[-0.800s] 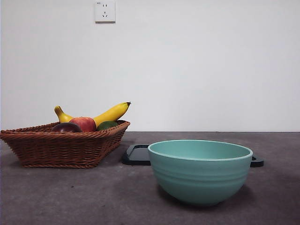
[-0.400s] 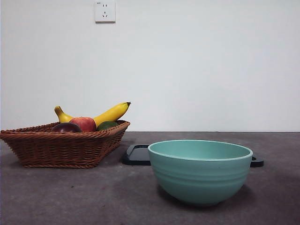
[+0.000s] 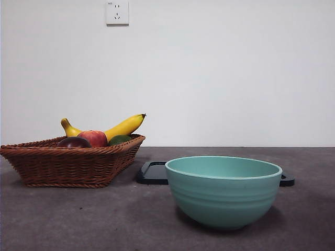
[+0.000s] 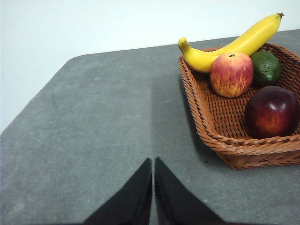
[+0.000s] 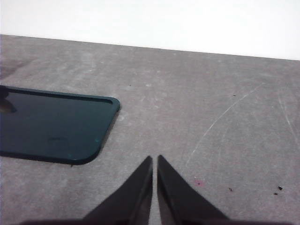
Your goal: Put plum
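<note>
The plum lies in the wicker basket, at its near corner, just beside the red-and-yellow apple (a green fruit and a banana lie behind). Nothing has moved since the earlier frames. From the front the basket is at 9 o'clock, the teal bowl at 5, a dark tray behind it. Left claw and right claw are both closed, empty, above bare worktop.

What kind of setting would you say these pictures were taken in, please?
Probably a lab or test bench made up as a kitchen scene: a bare grey table against a blank white wall with a socket, holding only a wicker basket of fruit, a green bowl and a dark tray.
</note>
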